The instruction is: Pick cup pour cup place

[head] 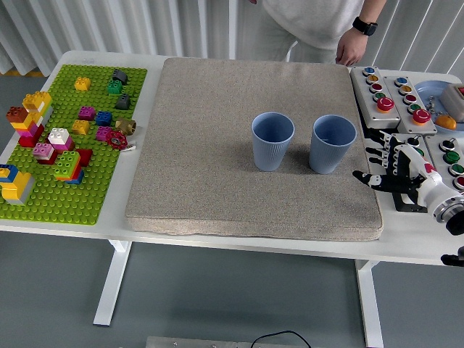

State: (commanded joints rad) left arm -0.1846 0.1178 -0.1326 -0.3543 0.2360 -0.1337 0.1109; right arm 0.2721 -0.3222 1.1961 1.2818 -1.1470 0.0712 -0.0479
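Right hand (395, 168) empty, fingers apart, beside right cup (333, 143), arm seemingly cut off at edge

Two blue ribbed cups stand on the mat: the left cup (272, 141) and the right cup (333, 143). One grey mat (217, 181) lies on one white table (239, 243). One green baseplate (43, 196) sits at the left end, carrying numerous loose bricks and small stacks; an exact count cannot be made. At the right end there are four button panels in view: two rear button panels (391, 98), with about five coloured buttons each, and two panels in front of them, one cut off by the frame edge. One robot hand (395, 168) is visible. One person (319, 25) stands at the far side, one hand (351, 48) showing.
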